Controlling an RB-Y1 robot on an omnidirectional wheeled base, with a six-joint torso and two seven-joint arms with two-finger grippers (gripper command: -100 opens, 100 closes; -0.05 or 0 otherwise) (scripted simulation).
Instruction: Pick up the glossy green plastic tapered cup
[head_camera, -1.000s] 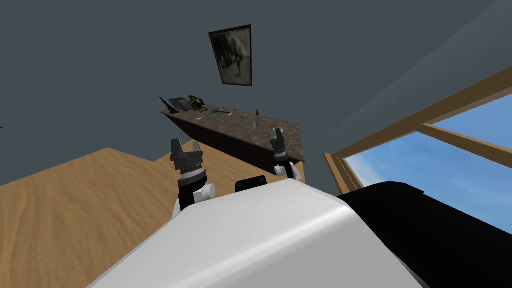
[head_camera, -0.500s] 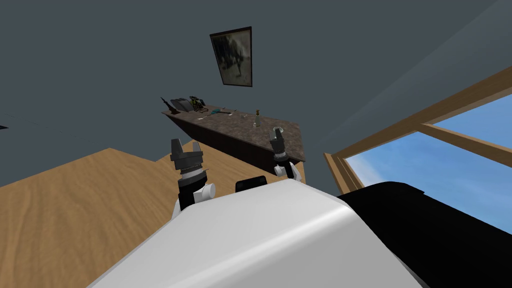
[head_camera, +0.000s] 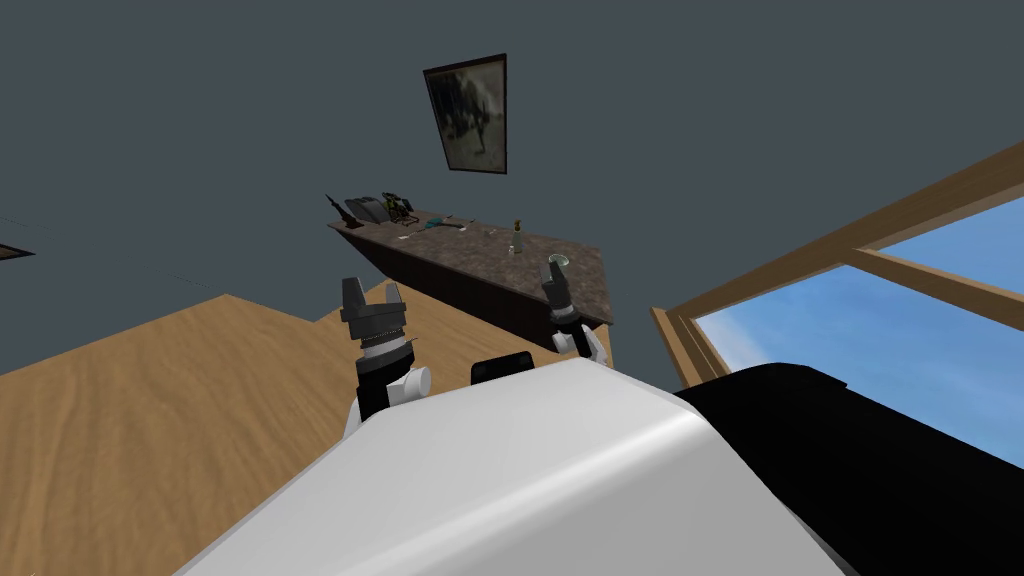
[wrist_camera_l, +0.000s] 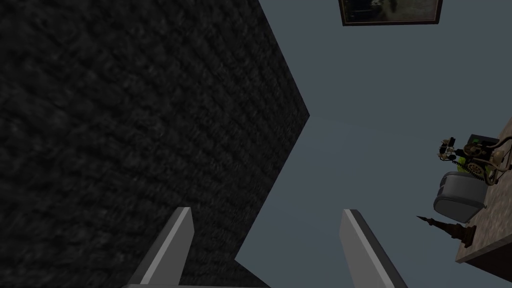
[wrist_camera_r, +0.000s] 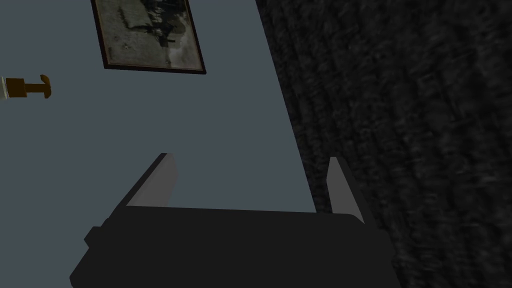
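Observation:
A dark stone-topped table (head_camera: 580, 285) stands ahead against the grey wall. Near its close corner I see a small pale green, cup-like shape (head_camera: 558, 262); I cannot tell whether it is the cup. My right gripper (head_camera: 556, 284) rises just below that shape and points upward. In the right wrist view the right gripper (wrist_camera_r: 250, 157) is open with nothing between its fingers. My left gripper (head_camera: 372, 288) is raised over the floor, short of the table's front. In the left wrist view the left gripper (wrist_camera_l: 267, 211) is open and holds nothing.
On the table stand a small bottle (head_camera: 517, 238), a grey box (head_camera: 366, 209) (wrist_camera_l: 460, 202), a green and black gadget (head_camera: 397, 204) and a teal item (head_camera: 430, 226). A wood-framed window (head_camera: 850, 250) is at the right. Wooden floor (head_camera: 150, 400) lies to the left.
The whole head view has slid a little to the right, so I have turned slightly. My left arm keeps its pose, my right arm has shifted slightly down and to the right, and both grippers stay open.

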